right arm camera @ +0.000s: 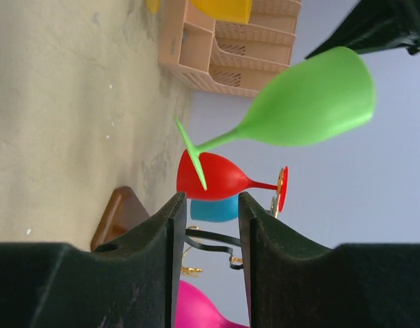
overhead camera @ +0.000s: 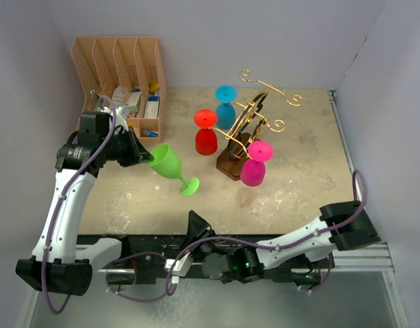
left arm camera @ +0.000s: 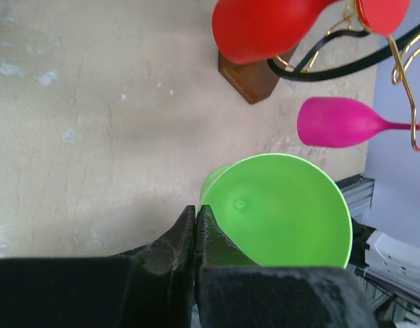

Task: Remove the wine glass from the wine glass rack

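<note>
A green wine glass (overhead camera: 170, 165) hangs tilted in the air to the left of the wine glass rack (overhead camera: 254, 116), which is gold wire on a brown base (overhead camera: 230, 164). My left gripper (overhead camera: 143, 154) is shut on the glass's rim. In the left wrist view the fingertips (left arm camera: 195, 213) pinch the wall of the green bowl (left arm camera: 282, 212). A red glass (overhead camera: 206, 137), a blue glass (overhead camera: 226, 109) and a pink glass (overhead camera: 254, 169) hang on the rack. My right gripper (overhead camera: 195, 220) stands open and holds nothing near the table's front edge, below the green glass's foot (right arm camera: 193, 154).
A tan slotted organizer (overhead camera: 121, 75) with small items stands at the back left, just behind my left arm. Grey walls close in the table on the left, back and right. A metal rail (overhead camera: 343, 147) runs along the right edge.
</note>
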{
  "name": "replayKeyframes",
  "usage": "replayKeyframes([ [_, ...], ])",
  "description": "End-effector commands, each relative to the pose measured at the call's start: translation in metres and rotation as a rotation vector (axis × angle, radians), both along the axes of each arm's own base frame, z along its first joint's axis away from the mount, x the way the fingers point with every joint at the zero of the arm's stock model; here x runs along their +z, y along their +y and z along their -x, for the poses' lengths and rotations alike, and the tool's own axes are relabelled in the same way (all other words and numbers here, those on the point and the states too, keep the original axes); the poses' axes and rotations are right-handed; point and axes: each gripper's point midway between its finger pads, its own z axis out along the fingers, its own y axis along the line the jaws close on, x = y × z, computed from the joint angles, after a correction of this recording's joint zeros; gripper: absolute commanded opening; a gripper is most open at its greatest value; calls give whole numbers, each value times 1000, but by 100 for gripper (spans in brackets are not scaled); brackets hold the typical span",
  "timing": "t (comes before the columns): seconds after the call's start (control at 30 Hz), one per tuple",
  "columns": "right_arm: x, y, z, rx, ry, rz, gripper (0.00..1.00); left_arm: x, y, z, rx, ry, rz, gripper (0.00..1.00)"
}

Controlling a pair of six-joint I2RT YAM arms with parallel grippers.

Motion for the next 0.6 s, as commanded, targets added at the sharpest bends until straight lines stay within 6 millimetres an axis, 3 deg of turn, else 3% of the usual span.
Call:
replayKeyframes([
  [0.0, 43, -6, 8, 5, 159, -220, 41, 23, 5, -41, 48, -121, -35, 0],
  [0.13, 92, -11, 8, -11, 400, -478, 45, 14, 19, -70, 103, -124, -116, 0],
  [0.37, 181, -39, -34, -106, 686, -843, 44, 5, 41, -109, 168, -165, -253, 0],
  [0.47, 204, -48, -46, -111, 730, -909, 45, 2, 46, -122, 180, -187, -287, 0],
  [0.57, 210, -52, -50, -129, 731, -930, 45, -6, 53, -140, 197, -200, -338, 0],
])
